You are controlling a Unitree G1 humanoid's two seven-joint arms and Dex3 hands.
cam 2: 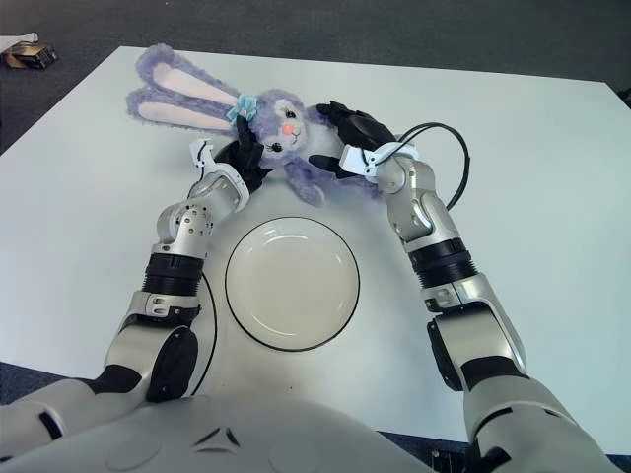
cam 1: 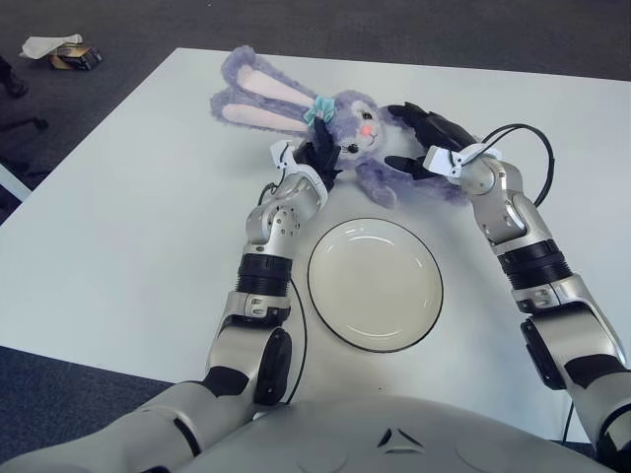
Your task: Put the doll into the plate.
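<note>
Left hand (cam 1: 322,158) closes on the doll, right hand (cam 1: 426,138) is still open around it, plate (cam 1: 375,284) sits at 6 o'clock.

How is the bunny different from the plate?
The bunny is purple and fluffy; the plate is white, smooth and round with a dark rim. The bunny lies farther from the robot, between the closing left robot hand and the still open right robot hand; the plate sits nearer, untouched and empty. Both are on the white table.
</note>
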